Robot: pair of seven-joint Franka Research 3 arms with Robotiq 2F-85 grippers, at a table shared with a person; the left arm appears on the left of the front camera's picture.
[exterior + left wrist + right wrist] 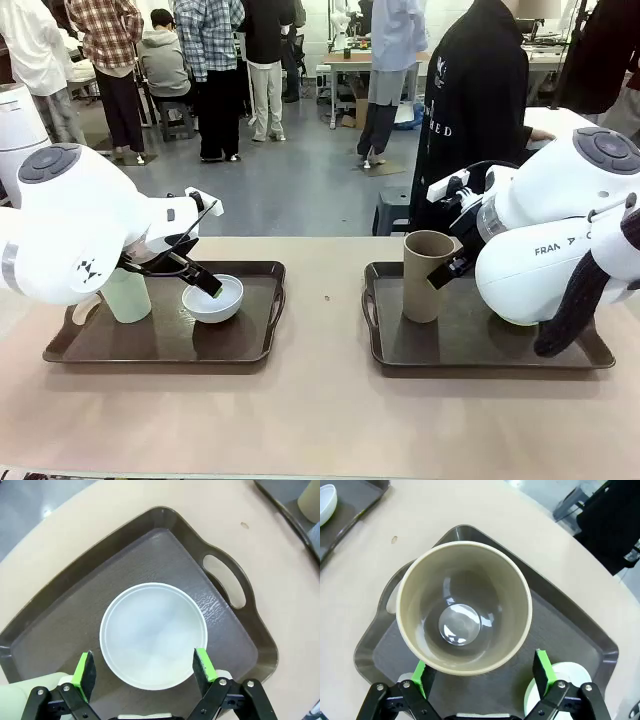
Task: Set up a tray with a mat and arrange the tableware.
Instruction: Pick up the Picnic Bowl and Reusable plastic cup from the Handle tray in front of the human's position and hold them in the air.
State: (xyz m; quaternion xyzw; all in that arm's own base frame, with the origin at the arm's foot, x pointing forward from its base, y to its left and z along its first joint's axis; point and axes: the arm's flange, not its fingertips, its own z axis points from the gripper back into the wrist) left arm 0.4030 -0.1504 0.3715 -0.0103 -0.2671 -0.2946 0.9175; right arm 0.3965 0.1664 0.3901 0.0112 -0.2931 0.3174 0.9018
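A beige worktop (320,420) stands in a grey-floored room with people beyond; its left tray (70,350) holds the pale green cup (127,295) and white bowl (212,300); the right tray (470,350) holds the tan-brown cup (425,275). The left wrist view shows the left hand (144,666) open over the white bowl, a finger on either side; the right wrist view shows the right hand (481,672) open by the tan-brown cup, gripping nothing, and adds the mint green bowl (570,672) just beside that cup.

Left tray (160,342) on table (320,420): bowl (212,298) right of its middle, first cup (126,296) at its left end; to its right, apart, second tray (455,340) bearing second cup (427,275).
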